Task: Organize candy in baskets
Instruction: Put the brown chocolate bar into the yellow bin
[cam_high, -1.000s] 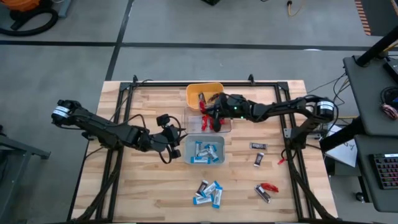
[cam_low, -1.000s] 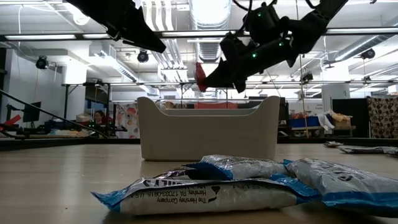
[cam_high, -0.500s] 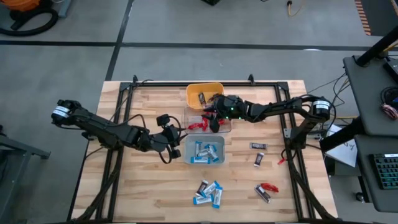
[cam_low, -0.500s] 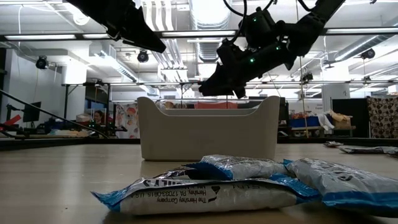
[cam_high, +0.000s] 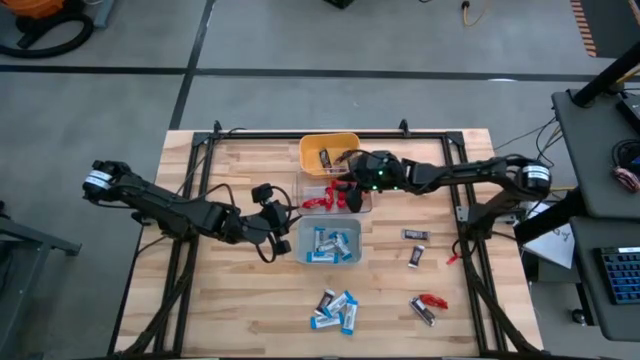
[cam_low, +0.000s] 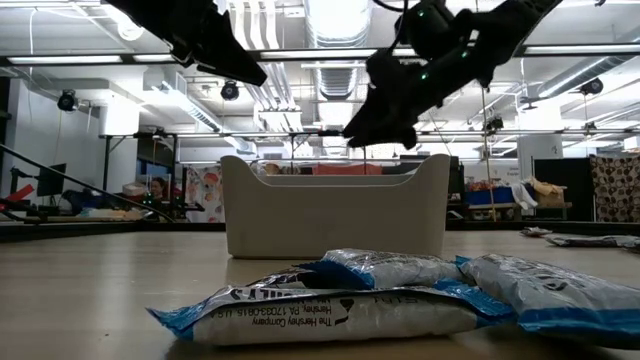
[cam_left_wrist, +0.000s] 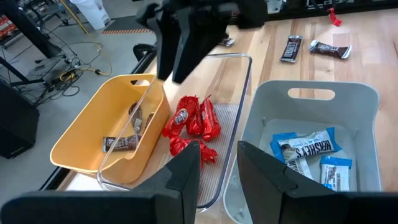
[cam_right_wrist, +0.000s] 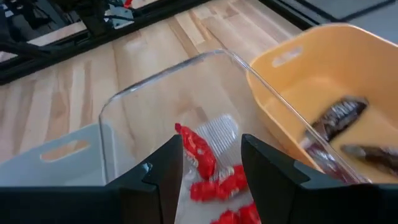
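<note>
Three baskets stand in a row at the table's middle: yellow farthest, clear in the middle, grey-blue nearest. Red candy lies in the clear one, dark candy in the yellow one, blue-and-white candy in the grey-blue one. My right gripper hangs open above the clear basket, with nothing between its fingers. My left gripper hovers open and empty just left of the clear and grey-blue baskets.
Loose candy lies on the near part of the table: a blue-and-white heap, two dark bars and a red and a dark piece toward the right. A black frame runs round the wooden top.
My right gripper has opened above the clear basket and let go of a red candy, which has fallen in among the other red ones. The gripper has then drawn back a little toward the table's right edge.
</note>
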